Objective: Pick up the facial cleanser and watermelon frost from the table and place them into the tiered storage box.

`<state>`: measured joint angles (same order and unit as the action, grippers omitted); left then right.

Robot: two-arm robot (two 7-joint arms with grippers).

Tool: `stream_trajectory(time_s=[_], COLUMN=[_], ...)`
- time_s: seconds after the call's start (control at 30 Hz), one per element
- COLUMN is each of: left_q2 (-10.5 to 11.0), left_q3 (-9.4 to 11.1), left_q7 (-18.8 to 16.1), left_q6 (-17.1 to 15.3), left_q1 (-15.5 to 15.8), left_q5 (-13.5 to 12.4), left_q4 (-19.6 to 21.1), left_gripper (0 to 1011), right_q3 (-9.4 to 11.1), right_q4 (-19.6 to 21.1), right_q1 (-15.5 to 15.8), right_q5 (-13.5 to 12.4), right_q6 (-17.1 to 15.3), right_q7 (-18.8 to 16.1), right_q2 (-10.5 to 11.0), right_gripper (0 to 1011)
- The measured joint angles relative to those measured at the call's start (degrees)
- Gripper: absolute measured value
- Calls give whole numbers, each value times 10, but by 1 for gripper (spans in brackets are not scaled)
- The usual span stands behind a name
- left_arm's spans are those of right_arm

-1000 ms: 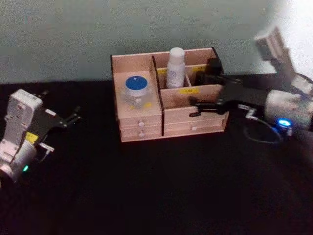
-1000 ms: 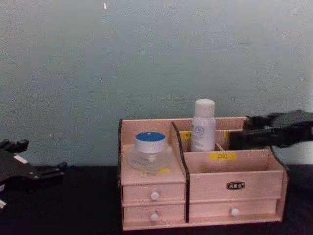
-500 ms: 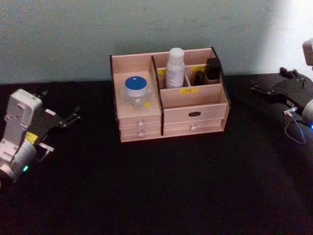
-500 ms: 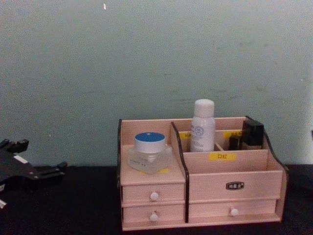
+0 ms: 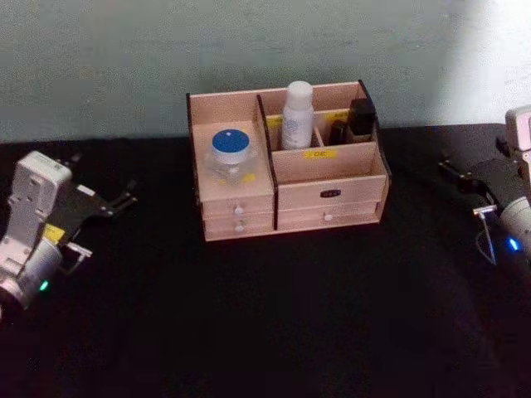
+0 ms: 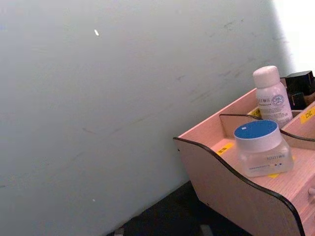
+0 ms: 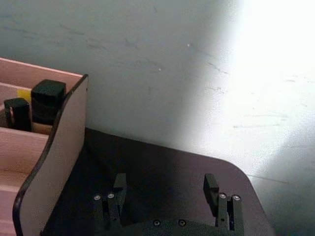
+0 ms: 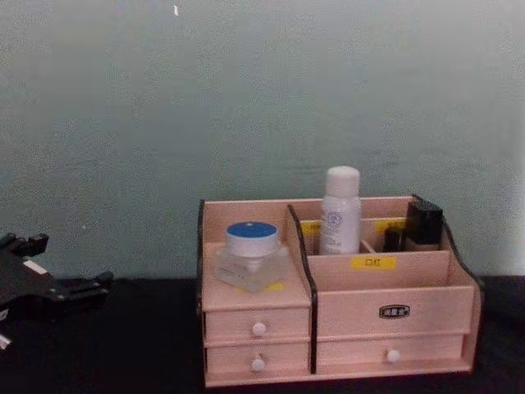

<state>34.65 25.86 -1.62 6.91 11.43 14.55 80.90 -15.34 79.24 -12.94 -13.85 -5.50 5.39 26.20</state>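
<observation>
1. Storage box first: the tiered storage box [image 5: 286,186] stands on the black desk [image 5: 274,315], close to the pale green wall [image 5: 124,58], its drawers with white knobs facing the robot.
2. The facial cleanser [image 5: 298,114] stands upright in a rear compartment of the box, just right of the tall dark-edged divider; the round bluish logo shows on its front in the chest view [image 8: 340,211].
3. The watermelon frost [image 5: 230,156] sits in the left compartment, on the step above the two small drawers, its blue-topped lid upward and the jar slightly tilted in the chest view [image 8: 251,254].
4. Cleanser and jar are in neighbouring compartments, the divider between them; they do not touch.
5. Two small dark bottles [image 5: 353,120] occupy the rear right compartments, the taller one with a square black cap beside the right wall of the box.
6. The left end effector [image 5: 116,201] hovers over the desk well to the left of the box, released and holding nothing, fingers pointing toward the box.
7. The right end effector [image 5: 452,170] hangs at the right edge of the desk, well apart from the box; in the right wrist view its two fingers [image 7: 119,183] stand spread wide with nothing between them.
8. Yellow labels [image 8: 373,263] mark the compartment fronts.
</observation>
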Motion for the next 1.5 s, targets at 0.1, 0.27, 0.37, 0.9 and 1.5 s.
stream_trajectory(time_s=[0.1,0.27,0.37,0.9,1.5], left_q2=[0,0,0,0,0], left_q3=[0,0,0,0,0], left_q7=[0,0,0,0,0], left_q6=[0,0,0,0,0], left_q1=[0,0,0,0,0], left_q5=[0,0,0,0,0], left_q4=[0,0,0,0,0], left_gripper=[1001,1001,1001,1001,1001], right_q3=[1,1,0,0,0], right_q4=[-2,1,2,7,8], right_q1=[0,0,0,-1,-1], right_q5=[1,0,0,-4,-6], right_q6=[0,-1,-2,-5,-6], right_q7=[1,-1,-2,-6,-7], right_q2=[-2,1,2,6,7], right_gripper=[1003,1003,1003,1002,1003])
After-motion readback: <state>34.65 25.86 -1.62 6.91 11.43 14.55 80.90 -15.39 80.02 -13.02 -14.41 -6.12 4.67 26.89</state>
